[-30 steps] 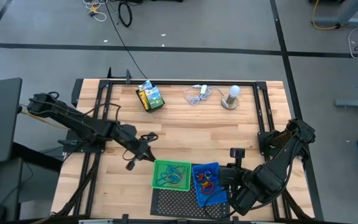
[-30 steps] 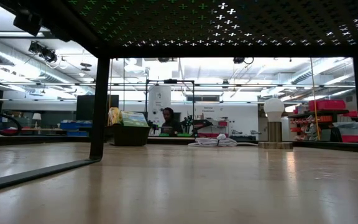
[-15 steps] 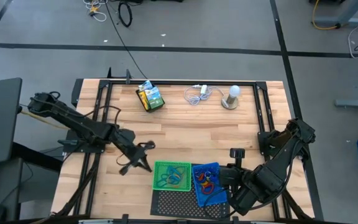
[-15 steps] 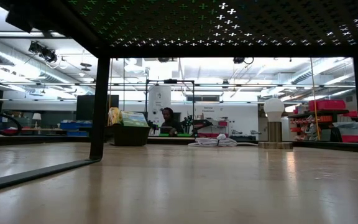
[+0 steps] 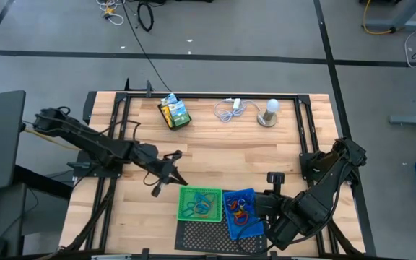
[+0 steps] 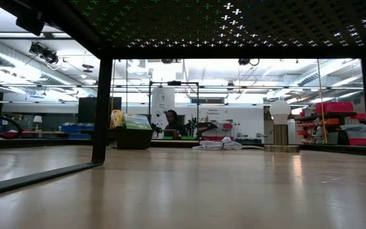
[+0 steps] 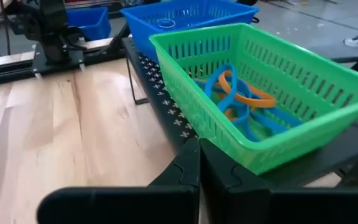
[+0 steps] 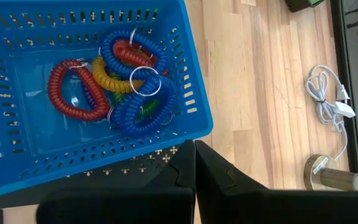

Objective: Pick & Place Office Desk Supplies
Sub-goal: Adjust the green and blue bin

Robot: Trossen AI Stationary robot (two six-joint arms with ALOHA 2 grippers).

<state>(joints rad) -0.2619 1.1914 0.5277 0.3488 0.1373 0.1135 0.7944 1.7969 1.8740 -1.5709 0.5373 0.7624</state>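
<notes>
A green tray (image 5: 199, 203) holding blue and orange loops (image 7: 235, 93) stands beside a blue tray (image 5: 241, 214) with red, blue and yellow coiled loops (image 8: 104, 74). Both rest on a raised black perforated sheet (image 5: 215, 235) at the table's near edge. My left gripper (image 5: 173, 175) hovers shut just left of the green tray (image 7: 328, 118). My right gripper (image 5: 264, 208) hangs shut at the blue tray's right side (image 8: 194, 93), pointing steeply down. A yellow-green crayon box (image 5: 173, 112) lies at the far edge.
A white coiled cable (image 5: 230, 110) and a white bulb on a round base (image 5: 269, 112) lie at the far edge. Black frame rails (image 5: 121, 123) run along the table's left, right and far sides. Bare wood lies in the middle of the table (image 5: 237, 155).
My left gripper has swivelled a little at the wrist beside the green tray and stays shut. The trays and my right arm have kept still.
</notes>
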